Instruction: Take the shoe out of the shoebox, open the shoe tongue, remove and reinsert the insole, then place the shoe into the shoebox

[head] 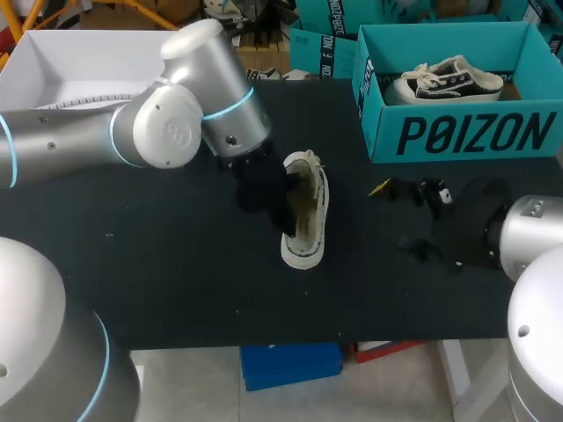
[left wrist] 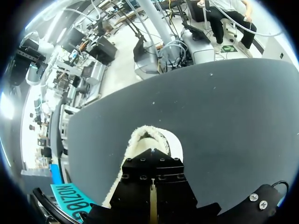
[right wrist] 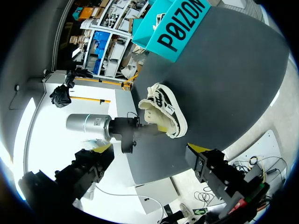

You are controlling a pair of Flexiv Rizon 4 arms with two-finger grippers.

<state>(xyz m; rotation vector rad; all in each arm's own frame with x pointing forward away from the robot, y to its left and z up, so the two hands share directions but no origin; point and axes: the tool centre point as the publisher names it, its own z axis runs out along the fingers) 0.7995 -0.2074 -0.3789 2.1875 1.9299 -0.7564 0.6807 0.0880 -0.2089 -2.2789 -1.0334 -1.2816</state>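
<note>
Shoe (head: 310,220) out of the shoebox (head: 457,132), lying near the middle of the black worktop (head: 176,264), standing upright on its sole. Over it reaches the left arm (head: 176,132). The left jaws are down at the shoe's opening, against the fleecy collar, and they are closed. The right jaws hang wide apart and empty, near the shoe but clear of it. A second shoe (head: 449,79) sits in the teal shoebox at the worktop's far right corner.
</note>
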